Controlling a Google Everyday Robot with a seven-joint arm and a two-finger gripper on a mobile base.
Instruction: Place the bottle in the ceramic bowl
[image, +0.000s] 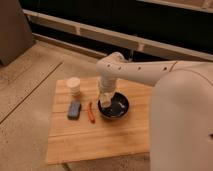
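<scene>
Nearest the camera, bottom right: the robot's white body (182, 125), bulky, filling that corner. From it the white arm (135, 72) reaches left over a pale wooden surface (90, 140) that sits on speckled grey floor (25, 100).

On the surface's near-left half: bare slatted wood. Further in, left of centre, a small dark blue-grey block (74, 109) lies flat. Just right of it, apart, a thin orange-red stick-like item (91, 112), lying lengthwise toward the camera.

Right of that, the ceramic bowl (117, 107): round, shallow, glossy black, pale glints inside. The gripper (105, 98) hangs over the bowl's left rim, pointing down. A pale cream shape, the gripper's own end, sits at its tip, above the bowl's left side. The jaws are all but shut; cannot tell whether they grip the bottle.

Beyond the block, toward the far left corner: a squat cream ribbed cup (74, 85), upright, well apart from the bowl.

Farthest back: a pale ledge (100, 35) running across below dark panels.
</scene>
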